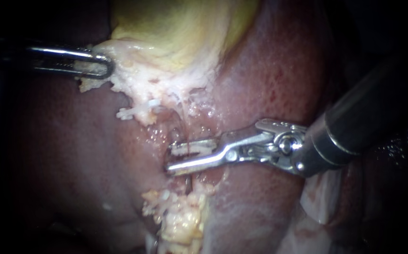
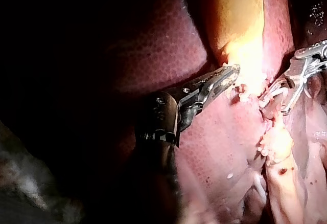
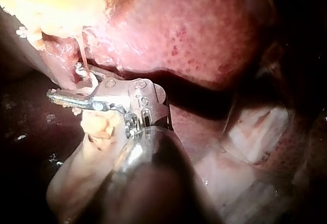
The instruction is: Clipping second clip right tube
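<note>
Dark-shafted and closest to the lens, my right instrument (image 1: 170, 159) reaches in with its jaws narrowly parted and a thin tube (image 1: 177, 128) running between them. That tube is pale pink, wet and stringy, strung from the gallbladder (image 1: 180, 33) down across the liver (image 1: 279, 70). My left instrument (image 1: 104, 66) has its jaws closed on the gallbladder's ragged white edge

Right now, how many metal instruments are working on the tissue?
2. The left instrument grips the gallbladder's pale edge; the right instrument straddles a tube at the centre. None seems hidden.
</note>
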`<control>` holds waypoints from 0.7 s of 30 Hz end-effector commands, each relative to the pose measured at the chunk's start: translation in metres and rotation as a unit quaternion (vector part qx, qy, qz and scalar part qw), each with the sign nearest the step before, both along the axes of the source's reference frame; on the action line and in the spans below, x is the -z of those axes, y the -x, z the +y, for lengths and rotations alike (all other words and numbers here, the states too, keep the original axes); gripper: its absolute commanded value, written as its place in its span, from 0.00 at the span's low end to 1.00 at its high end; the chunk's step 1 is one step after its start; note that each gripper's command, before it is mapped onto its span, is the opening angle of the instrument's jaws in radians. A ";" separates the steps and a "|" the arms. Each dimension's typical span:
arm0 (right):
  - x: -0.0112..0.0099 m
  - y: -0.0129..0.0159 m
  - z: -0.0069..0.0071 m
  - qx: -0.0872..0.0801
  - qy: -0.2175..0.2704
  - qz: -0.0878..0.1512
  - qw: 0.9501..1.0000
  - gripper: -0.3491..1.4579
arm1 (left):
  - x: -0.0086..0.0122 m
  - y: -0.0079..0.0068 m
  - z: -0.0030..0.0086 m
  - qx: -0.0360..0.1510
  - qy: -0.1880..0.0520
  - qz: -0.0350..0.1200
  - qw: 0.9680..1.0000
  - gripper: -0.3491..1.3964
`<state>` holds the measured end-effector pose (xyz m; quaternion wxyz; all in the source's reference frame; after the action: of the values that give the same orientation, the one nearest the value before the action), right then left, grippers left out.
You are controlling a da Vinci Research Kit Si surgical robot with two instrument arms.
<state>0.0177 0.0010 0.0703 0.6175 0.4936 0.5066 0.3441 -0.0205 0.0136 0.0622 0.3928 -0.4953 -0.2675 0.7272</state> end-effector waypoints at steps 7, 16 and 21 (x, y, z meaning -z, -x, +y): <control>0.0024 -0.0001 0.0006 -0.001 -0.009 0.023 1.000 0.46 | 0.0000 0.0000 0.0000 0.000 0.000 0.000 1.000 0.00; 0.0040 -0.0002 0.0008 -0.003 -0.015 0.035 0.999 0.45 | 0.0000 -0.0001 0.0000 0.000 0.000 0.000 1.000 0.00; 0.0041 -0.0001 0.0006 0.000 -0.015 0.037 0.999 0.43 | 0.0000 -0.0001 0.0000 0.000 0.000 0.000 1.000 0.00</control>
<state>0.0178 0.0016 0.0661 0.5907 0.5157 0.5236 0.3331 -0.0205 0.0136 0.0622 0.3928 -0.4953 -0.2673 0.7273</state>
